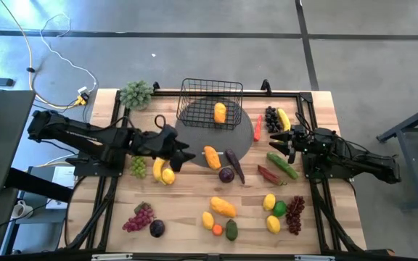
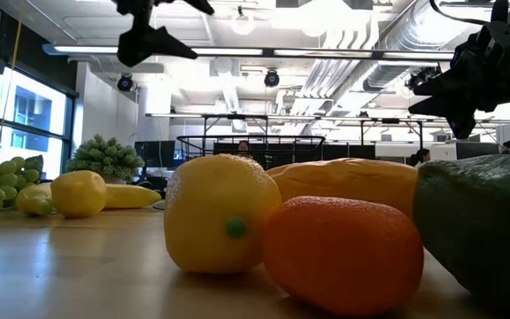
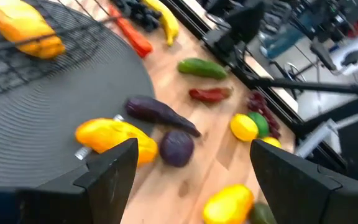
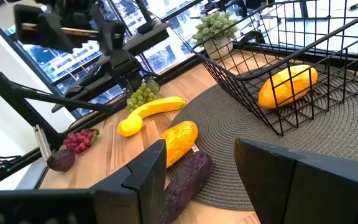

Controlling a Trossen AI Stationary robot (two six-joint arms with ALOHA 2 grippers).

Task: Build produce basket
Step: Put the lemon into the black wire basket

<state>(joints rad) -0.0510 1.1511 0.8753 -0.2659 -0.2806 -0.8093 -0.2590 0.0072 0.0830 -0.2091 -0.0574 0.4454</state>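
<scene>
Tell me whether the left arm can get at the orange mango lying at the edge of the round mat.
Probably yes. The left gripper hangs open beside the orange mango, and nothing stands between them; the eggplant lies on its far side.

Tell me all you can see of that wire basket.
The basket is black wire mesh, rectangular, with open grid sides and an open top. It stands upright on a dark round woven mat at the table's far middle. Inside lies one orange mango, resting on the floor. Neither gripper touches it.
</scene>
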